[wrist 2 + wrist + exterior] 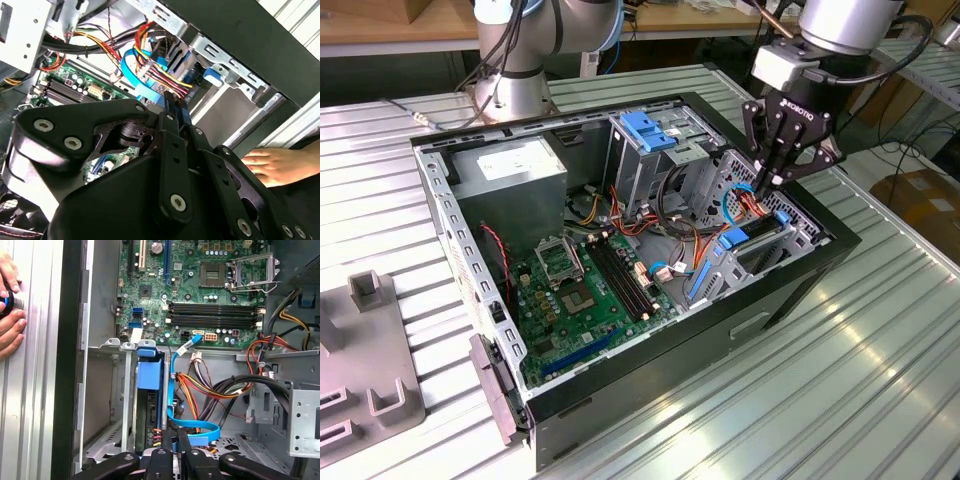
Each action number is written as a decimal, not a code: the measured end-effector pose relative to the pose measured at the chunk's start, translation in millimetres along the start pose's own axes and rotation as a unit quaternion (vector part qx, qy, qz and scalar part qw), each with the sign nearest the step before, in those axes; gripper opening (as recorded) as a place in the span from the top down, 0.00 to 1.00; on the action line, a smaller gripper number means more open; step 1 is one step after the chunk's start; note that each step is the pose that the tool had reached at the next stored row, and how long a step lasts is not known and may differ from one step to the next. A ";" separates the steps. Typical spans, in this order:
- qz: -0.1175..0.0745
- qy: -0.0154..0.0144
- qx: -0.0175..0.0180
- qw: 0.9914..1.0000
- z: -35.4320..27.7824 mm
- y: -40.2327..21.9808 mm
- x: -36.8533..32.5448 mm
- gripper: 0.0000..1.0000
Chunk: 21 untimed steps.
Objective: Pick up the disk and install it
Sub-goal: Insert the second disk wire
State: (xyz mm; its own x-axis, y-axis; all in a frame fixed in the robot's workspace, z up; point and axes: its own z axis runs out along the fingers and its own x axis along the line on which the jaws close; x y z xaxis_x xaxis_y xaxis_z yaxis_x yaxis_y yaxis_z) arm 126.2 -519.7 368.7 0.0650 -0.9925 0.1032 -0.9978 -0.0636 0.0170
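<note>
The disk [756,252] stands on edge in the low drive bay at the case's corner on the exterior view's right, with its blue carrier rails [734,240] showing at the ends. In the first wrist view the disk [149,412] is a dark slab under a blue rail tab [149,372]. My gripper [766,182] hangs just above that bay among the red, yellow and blue cables, its fingers closed on something thin between them. Both wrist views show the gripper [174,104] [173,436] nearly shut, its tips next to the disk's cable end.
The open computer case [790,300] lies on a slatted metal table. A tall metal cage with a blue latch [644,130] stands beside the bay. A flat blue cable [195,427] loops under the fingertips. A person's hand [9,315] rests outside the case wall.
</note>
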 end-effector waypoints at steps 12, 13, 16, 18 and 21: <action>-0.003 -0.017 0.002 1.000 2.2 1.1 8.7 0.84; -0.003 -0.017 0.002 1.000 2.2 1.1 8.7 0.84; -0.003 -0.025 0.002 1.000 2.5 1.3 10.9 0.84; -0.003 -0.031 0.003 1.000 2.9 1.6 13.4 0.84; -0.003 -0.037 0.004 0.999 3.6 6.0 17.3 0.84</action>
State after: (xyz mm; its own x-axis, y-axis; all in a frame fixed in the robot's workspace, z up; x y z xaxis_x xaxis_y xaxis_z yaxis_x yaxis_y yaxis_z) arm 121.3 -537.7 367.0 0.0700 -0.9971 0.0301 -0.9975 -0.0698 0.0090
